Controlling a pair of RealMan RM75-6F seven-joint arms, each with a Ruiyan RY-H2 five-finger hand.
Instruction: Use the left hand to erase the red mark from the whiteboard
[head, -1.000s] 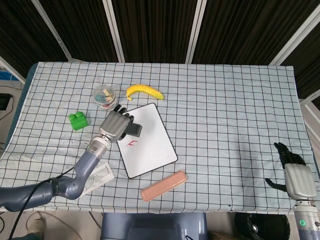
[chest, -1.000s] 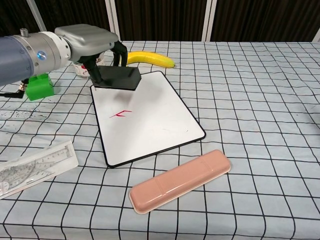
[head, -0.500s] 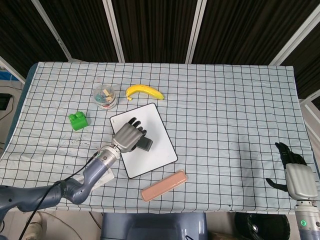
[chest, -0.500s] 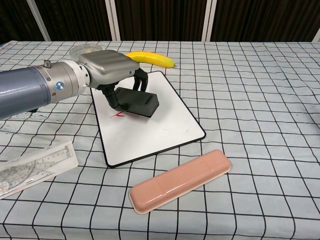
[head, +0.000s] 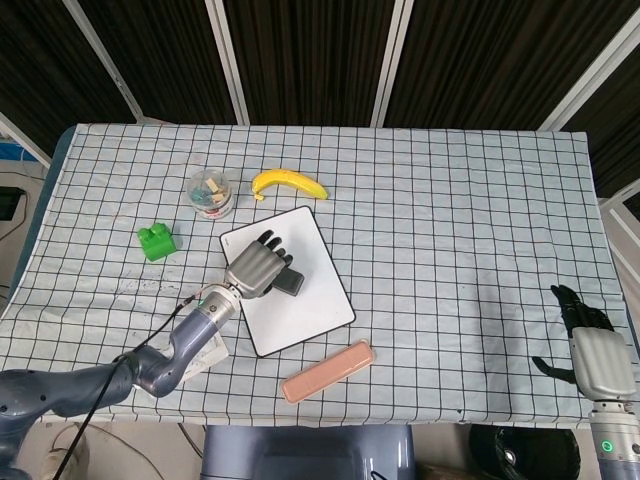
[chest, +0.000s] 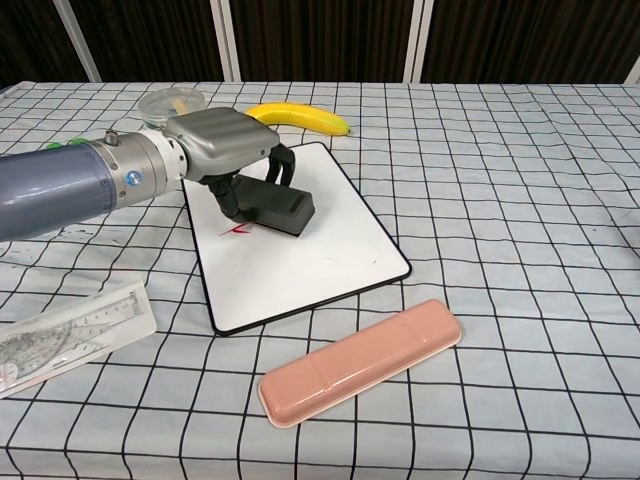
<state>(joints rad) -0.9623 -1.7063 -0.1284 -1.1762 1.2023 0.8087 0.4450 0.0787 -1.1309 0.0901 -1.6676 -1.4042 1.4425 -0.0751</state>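
Observation:
The whiteboard (head: 305, 300) (chest: 310, 260) lies tilted on the checked cloth, left of centre. My left hand (head: 255, 270) (chest: 215, 145) grips a black eraser (head: 287, 283) (chest: 278, 208) and presses it flat on the board's upper left part. Much of the red mark (chest: 236, 229) shows just below the hand in the chest view; the rest is covered. The head view hides the mark under the hand. My right hand (head: 592, 345) hangs at the table's right edge, far from the board, fingers apart and holding nothing.
A banana (head: 288, 182) (chest: 300, 117) lies just beyond the board. A clear tub (head: 210, 192) and a green block (head: 154, 241) stand to the left. A pink case (head: 328, 371) (chest: 360, 362) lies in front of the board, and a clear ruler set (chest: 65, 335) at the front left.
My left hand carried the eraser from the board's top edge down onto the red mark, then shifted slightly back. Only part of the mark is now covered.

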